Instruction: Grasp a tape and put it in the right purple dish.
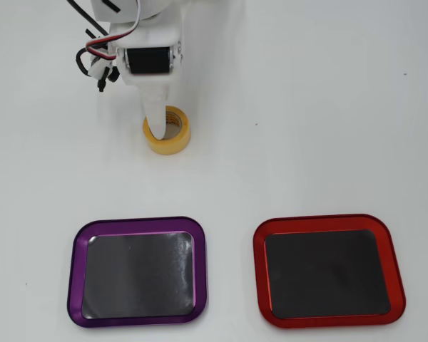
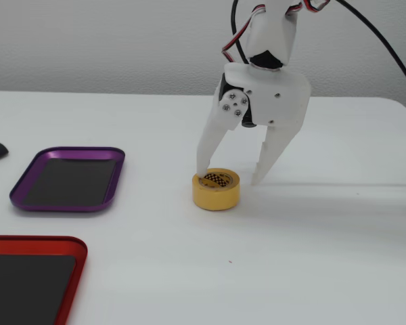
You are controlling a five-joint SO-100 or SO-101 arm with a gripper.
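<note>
We see the tool (image 2: 228,179) released, one finger inside the tape (image 2: 216,192), the other finger outside.

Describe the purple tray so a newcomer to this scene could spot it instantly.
On the white table, two rounded-rectangle trays sit side by side along the bottom of the overhead view, apart from the yellow tape roll under the gripper. The purple tray is the left one there. Its shiny purple rim distinguishes it from the same-shaped red tray; both have dark insides.
</note>
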